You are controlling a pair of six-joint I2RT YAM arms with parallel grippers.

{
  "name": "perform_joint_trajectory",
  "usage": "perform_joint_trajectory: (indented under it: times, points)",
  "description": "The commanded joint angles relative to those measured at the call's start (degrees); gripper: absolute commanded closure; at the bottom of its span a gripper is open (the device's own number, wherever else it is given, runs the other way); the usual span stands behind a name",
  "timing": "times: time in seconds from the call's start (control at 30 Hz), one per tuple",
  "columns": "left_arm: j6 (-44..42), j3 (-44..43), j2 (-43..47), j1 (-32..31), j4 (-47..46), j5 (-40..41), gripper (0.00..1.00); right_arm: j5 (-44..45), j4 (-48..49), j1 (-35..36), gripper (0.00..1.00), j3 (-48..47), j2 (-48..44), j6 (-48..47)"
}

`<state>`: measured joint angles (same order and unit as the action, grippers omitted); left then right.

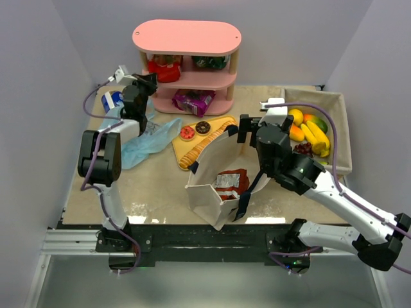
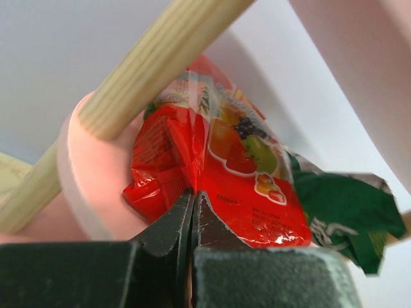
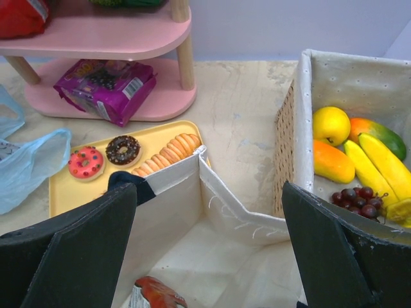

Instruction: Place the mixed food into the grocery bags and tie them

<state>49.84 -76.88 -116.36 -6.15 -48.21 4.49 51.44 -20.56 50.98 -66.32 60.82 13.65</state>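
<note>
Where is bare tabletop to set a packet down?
Bare table between the pink shelf and the wicker basket. Another patch near-left, between the blue plastic bag and the cream tote. Crowded in the middle: yellow tray, tote and right pincer sit close together.

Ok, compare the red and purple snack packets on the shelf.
The red snack packet lies on the upper tier, the purple snack packet on the bottom tier. The left gripper is shut on the red one; nothing touches the purple one. Both are shiny packets on the pink shelf.
</note>
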Motion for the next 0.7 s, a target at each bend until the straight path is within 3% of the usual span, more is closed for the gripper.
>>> perform_joint_trajectory:
  times: [0.0, 0.2, 0.4, 0.67]
  points:
    - [-3.0, 9.4, 9.5, 0.2, -7.5, 2.8, 1.0, 0.0, 1.2, -0.2, 0.01, -1.4, -2.8, 0.9]
    - [-5.1, 15.4, 14.6, 0.2, -12.8, -0.4, 1.0, -1.0, 0.6, -0.1, 0.01, -1.3, -4.0, 1.7]
    - [-7.0, 21.6, 17.1, 0.2, -32.0, -5.9, 1.0, -2.5, 0.4, -0.2, 0.01, -1.2, -4.3, 2.8]
    - [-9.9, 24.1, 22.0, 0.2, -38.6, -9.2, 1.0, -2.1, -0.3, -0.2, 0.01, -1.4, -3.1, 2.8]
